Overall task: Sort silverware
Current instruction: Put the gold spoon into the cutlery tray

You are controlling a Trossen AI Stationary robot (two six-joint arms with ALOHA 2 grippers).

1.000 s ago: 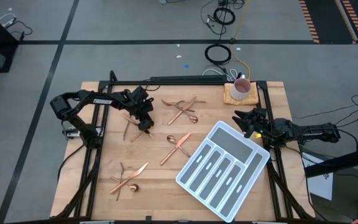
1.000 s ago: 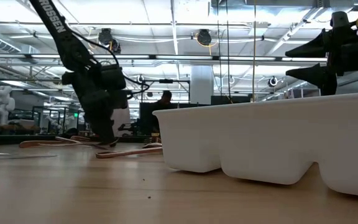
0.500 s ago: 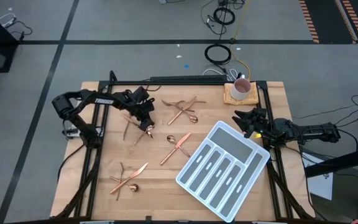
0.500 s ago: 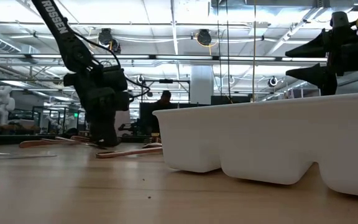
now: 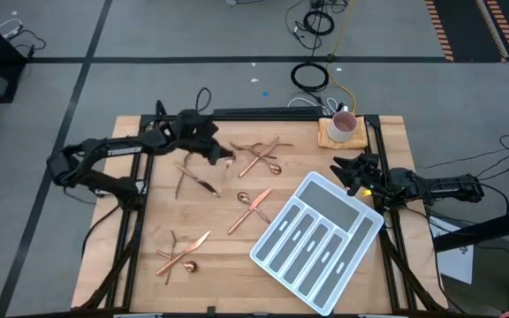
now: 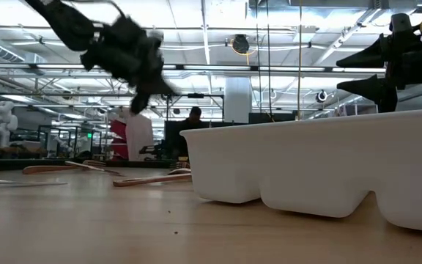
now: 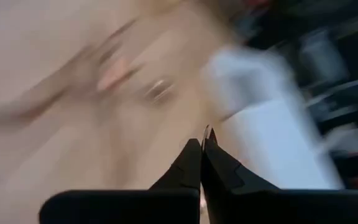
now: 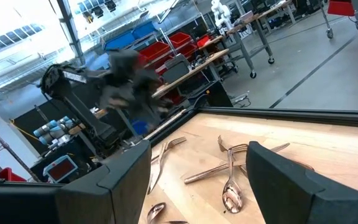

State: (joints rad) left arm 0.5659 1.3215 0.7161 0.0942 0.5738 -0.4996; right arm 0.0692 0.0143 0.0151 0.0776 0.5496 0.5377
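Observation:
Copper silverware lies in groups on the wooden table: a fork (image 5: 184, 179) and a short piece (image 5: 207, 185) at the left, a crossed heap (image 5: 259, 155) at the far middle, a spoon and knife (image 5: 253, 203) in the middle, and a heap (image 5: 184, 253) at the near left. My left gripper (image 5: 226, 158) hangs shut above the table between the short piece and the far heap, and a copper spoon shows at its fingertips (image 7: 206, 134). My right gripper (image 5: 341, 170) waits open at the right edge, over the far corner of the grey-white divided tray (image 5: 260, 256).
A pink mug (image 5: 344, 126) stands on a coaster at the far right corner. The tray lies slanted over the near right of the table, and its white wall (image 6: 306, 169) fills the low view's right. Black frame rails run along the table's edges. A person stands in the room behind the table.
My left gripper has shut down at the short piece beside the fork. It has then risen quickly, swung toward the far heap and rolled, so that it now points less steeply down. The short piece still lies on the table.

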